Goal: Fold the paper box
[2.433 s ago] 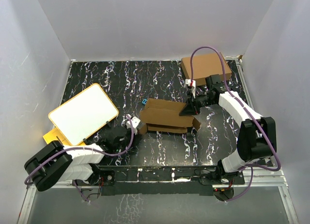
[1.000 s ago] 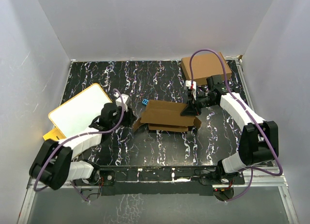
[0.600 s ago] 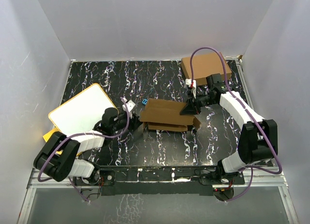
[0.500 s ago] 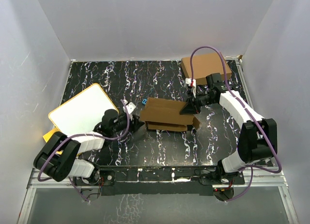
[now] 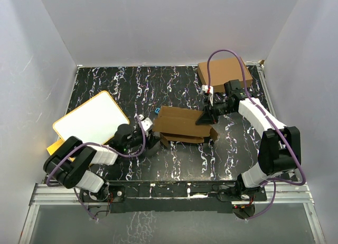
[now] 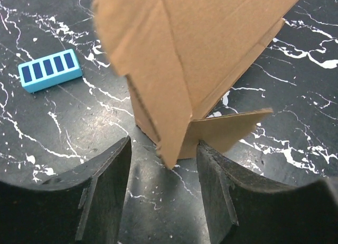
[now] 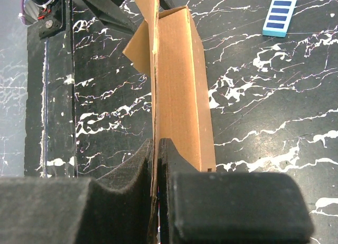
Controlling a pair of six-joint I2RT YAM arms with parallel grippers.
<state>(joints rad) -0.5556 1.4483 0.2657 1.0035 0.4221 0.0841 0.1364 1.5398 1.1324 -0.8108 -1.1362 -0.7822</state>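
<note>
The paper box [image 5: 182, 125], a brown cardboard sheet partly folded into an oblong shape, lies mid-table. My right gripper [image 5: 206, 117] is shut on its right edge; in the right wrist view the fingers [image 7: 174, 165] pinch a thin cardboard panel [image 7: 177, 85]. My left gripper [image 5: 153, 141] sits low at the box's left end, open. In the left wrist view a pointed flap [image 6: 174, 112] hangs just in front of the gap between the fingers [image 6: 103, 186], and a small flap [image 6: 227, 130] sticks out from the box's end, up off the table.
A larger ready-made brown box [image 5: 224, 72] stands at the back right. A white board with a yellow rim [image 5: 90, 122] lies at the left. A small blue block [image 5: 158, 111] [image 6: 50, 69] [image 7: 280, 14] rests behind the paper box's left end.
My left arm has shifted a little and risen slightly at the box's left end, and its jaws have widened. The right gripper has kept its hold and stayed nearly still.
</note>
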